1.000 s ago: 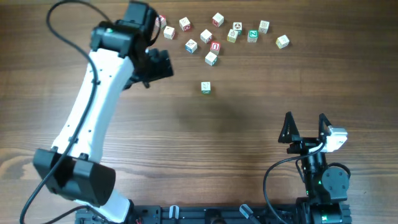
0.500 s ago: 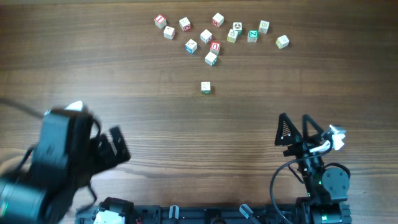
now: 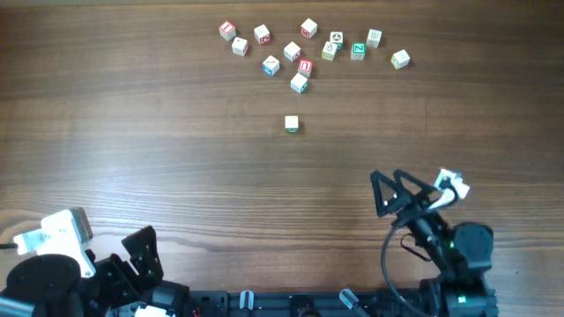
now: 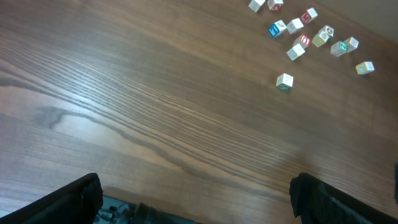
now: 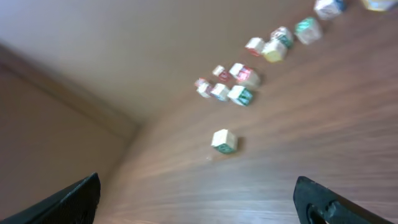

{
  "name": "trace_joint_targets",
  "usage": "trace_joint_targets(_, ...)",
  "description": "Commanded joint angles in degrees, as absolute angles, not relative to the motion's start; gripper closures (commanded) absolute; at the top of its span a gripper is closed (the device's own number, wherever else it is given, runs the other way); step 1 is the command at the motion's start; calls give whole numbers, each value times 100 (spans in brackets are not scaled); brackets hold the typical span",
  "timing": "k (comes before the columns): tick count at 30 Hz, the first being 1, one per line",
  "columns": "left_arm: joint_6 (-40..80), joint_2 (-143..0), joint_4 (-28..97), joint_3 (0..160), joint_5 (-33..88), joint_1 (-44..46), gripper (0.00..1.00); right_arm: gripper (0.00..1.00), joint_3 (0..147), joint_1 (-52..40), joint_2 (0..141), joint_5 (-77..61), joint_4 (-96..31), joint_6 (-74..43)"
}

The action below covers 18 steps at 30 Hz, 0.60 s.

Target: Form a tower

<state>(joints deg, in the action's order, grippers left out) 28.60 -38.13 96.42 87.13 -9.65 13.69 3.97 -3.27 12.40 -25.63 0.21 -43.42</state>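
Your tower [image 3: 292, 124] stands alone on the tabletop [image 3: 132, 132], about midway between the left and right edges and in the far half. From above you see only its pale top face and a sliver of green print on the side facing the near edge. The wrist views show only one cube in it.

The loose cubes [image 3: 262, 34] lie scattered in a band toward the far edge, beyond the tower. The nearest loose cube [image 3: 300, 83] is close to the tower but not touching it.

Your left arm [image 3: 53, 264] sits at the near-left corner, well apart from the tower. The left jaws are wide apart: in the left wrist view the two dark fingertips [image 4: 81, 196] sit in the bottom corners with only bare wood between them. The tower [image 4: 284, 81] is far ahead, toward the upper right of that view.

Your right arm [image 3: 449, 251] is at the near edge, right of the middle. The right jaws are also spread, their two dark fingers [image 3: 381, 189] angled toward the far-left. The right wrist view is blurred, but it shows a fingertip in each lower corner, the tower [image 5: 224, 140] out beyond them and bare wood between.
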Motion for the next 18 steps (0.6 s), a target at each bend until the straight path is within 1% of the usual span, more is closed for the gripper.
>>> trace_joint_targets(1, 2893, -3804, 9649, 8685, -1057, 1347, 0, 0, 1601, -340, 2978, -2263, -110, -3321)
trace_joint_targets(3, 2893, -3804, 9649, 8685, -1057, 1347, 0, 1, 2727, -342, 4434, -2263, -808, -2779)
trace_joint_targets(4, 2895, -3804, 9649, 8685, -1057, 1347, 0, 1, 3516, -342, 5345, -2180, -1426, -2519)
trace_joint_targets(7, 2893, -3804, 9649, 8685, -1057, 1350, 0, 1, 5301, -351, 7137, -2180, -2840, -2071)
trace_joint_targets(11, 2895, -3804, 9649, 8685, -1057, 1347, 0, 0, 6976, -443, 8285, -2178, -3861, -2003)
trace_joint_targets(14, 2895, -3804, 9649, 8685, -1057, 1347, 0, 0, 7140, -456, 8409, -2185, -3251, -2591)
trace_joint_targets(16, 2893, -3804, 9649, 8685, -1057, 1347, 0, 1, 7142, -578, 8569, -2167, -2718, -2720)
trace_joint_targets(17, 2893, -3804, 9649, 8685, -1057, 1350, 0, 1, 7175, -733, 8656, -1942, -2545, -2884)
trace_joint_targets(18, 2895, -3804, 9649, 8685, -1057, 1347, 0, 0, 7317, -1004, 8825, -1404, -2491, -3006)
